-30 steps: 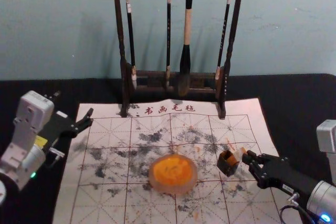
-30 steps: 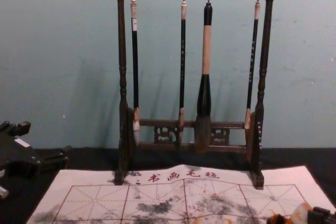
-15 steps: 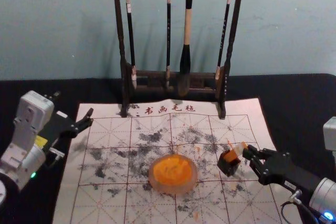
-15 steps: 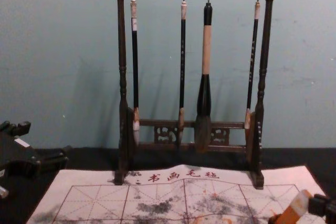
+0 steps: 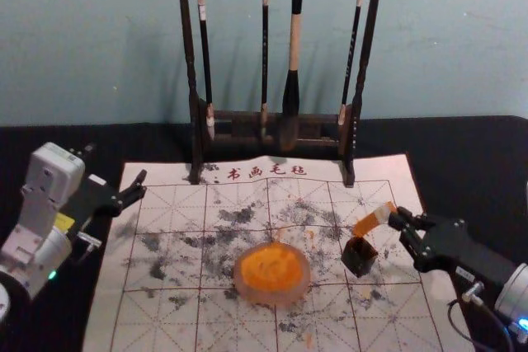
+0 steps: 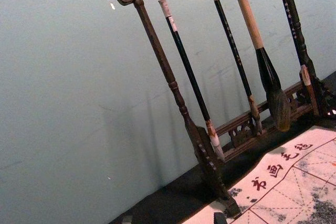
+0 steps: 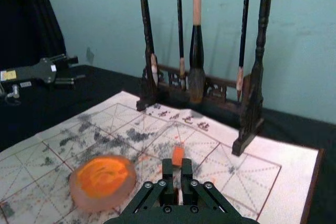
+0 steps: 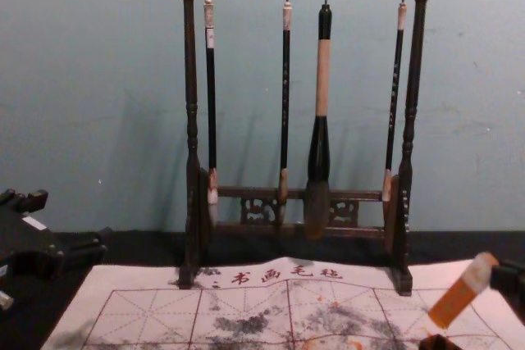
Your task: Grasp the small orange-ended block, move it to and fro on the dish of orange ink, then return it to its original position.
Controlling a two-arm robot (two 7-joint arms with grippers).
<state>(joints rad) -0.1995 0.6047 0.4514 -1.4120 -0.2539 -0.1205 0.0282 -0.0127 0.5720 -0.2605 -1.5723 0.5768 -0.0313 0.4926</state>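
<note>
We have the block (image 5: 374, 219) clamped in our nearer right gripper (image 5: 395, 218), right of the ink dish (image 5: 279, 296), its long axis slanting down dishward from the grip, our spread left gripper (image 5: 143, 184) left of the dish

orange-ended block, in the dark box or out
Out: the right gripper holds the block tilted, its orange end clear of the dark box.

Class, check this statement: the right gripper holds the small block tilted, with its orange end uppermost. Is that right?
No: the orange end is lowermost, as the chest view shows. The right gripper does hold the small block tilted.
</note>
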